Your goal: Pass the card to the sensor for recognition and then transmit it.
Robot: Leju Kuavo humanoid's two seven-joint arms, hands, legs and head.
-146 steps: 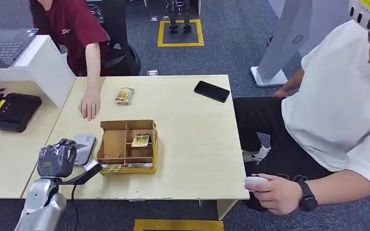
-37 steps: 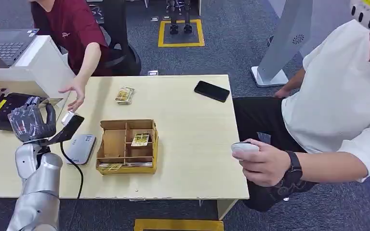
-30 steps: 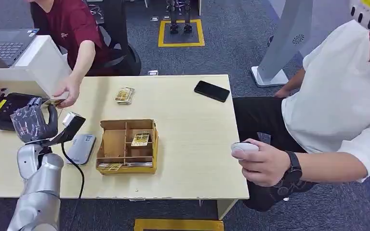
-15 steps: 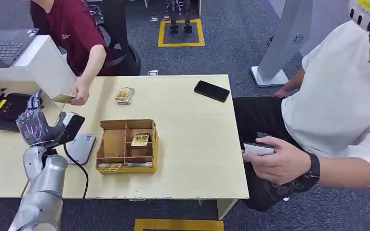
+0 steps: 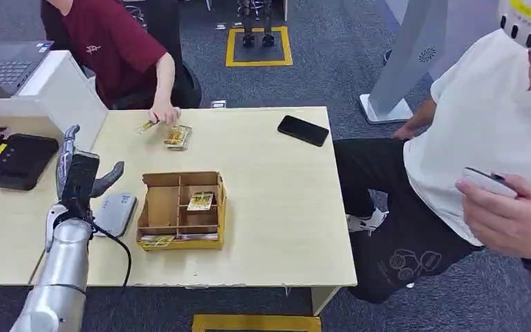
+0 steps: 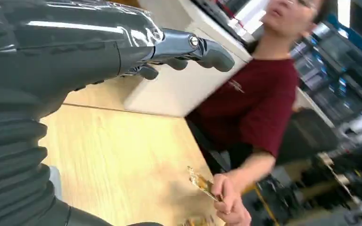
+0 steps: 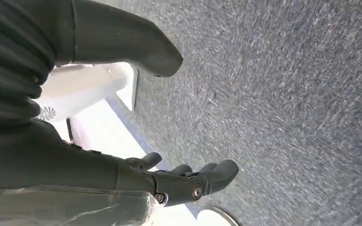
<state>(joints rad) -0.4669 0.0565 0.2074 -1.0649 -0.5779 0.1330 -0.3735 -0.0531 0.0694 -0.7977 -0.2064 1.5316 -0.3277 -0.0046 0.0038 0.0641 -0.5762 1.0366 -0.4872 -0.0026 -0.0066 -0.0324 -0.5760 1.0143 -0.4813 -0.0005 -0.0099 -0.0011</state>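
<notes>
table [image 5: 276,194]: pale matt wood | box [image 5: 182,209]: brown cardboard | phone [image 5: 304,131]: glossy black | floor [image 5: 318,76]: rough carpet

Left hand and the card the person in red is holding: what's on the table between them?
Head view: bare tabletop lies between the left hand and the card. The card stack sits just past the card, not between.

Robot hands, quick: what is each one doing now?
Left robot hand: open, holding nothing.
Right robot hand: open, holding nothing.
</notes>
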